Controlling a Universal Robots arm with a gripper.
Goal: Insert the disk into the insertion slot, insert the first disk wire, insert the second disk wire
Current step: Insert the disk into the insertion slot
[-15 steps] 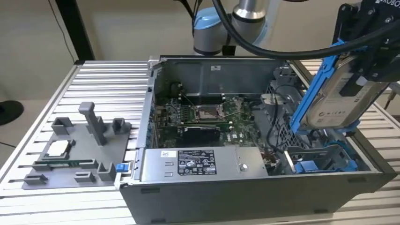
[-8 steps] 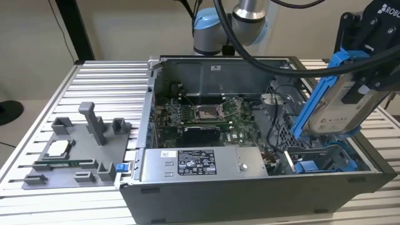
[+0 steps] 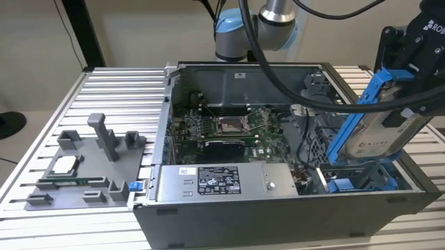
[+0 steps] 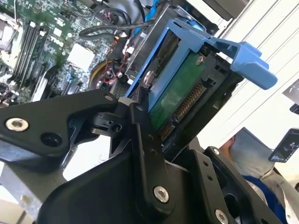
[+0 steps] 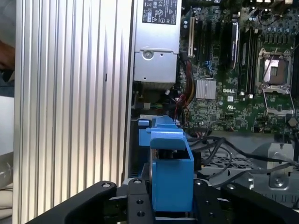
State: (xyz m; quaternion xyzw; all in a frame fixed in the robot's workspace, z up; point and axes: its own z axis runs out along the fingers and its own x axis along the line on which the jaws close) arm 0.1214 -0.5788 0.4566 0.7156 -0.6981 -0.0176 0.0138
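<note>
My gripper [image 3: 402, 96] is shut on the disk [image 3: 379, 134], a silver drive with a white label in a bright blue carrier [image 3: 353, 117]. It holds the disk tilted on edge above the case's corner at the exterior view's right. The insertion slot [image 3: 355, 183], with blue rails and perforated grey walls, sits just beneath the disk's lower end. The second wrist view shows the disk's green circuit side [image 4: 180, 100] and connector clamped between black fingers [image 4: 140, 123]. In the first wrist view the blue carrier [image 5: 170, 172] hangs over the slot [image 5: 142, 139]. Loose black cables [image 5: 224, 149] lie beside the slot.
The open computer case holds a motherboard [image 3: 230, 130] and a grey labelled power-supply box [image 3: 222, 182] along its front wall. A grey fixture plate [image 3: 83, 166] with small parts lies on the slatted table at the exterior view's left. A person [image 4: 252, 158] sits nearby.
</note>
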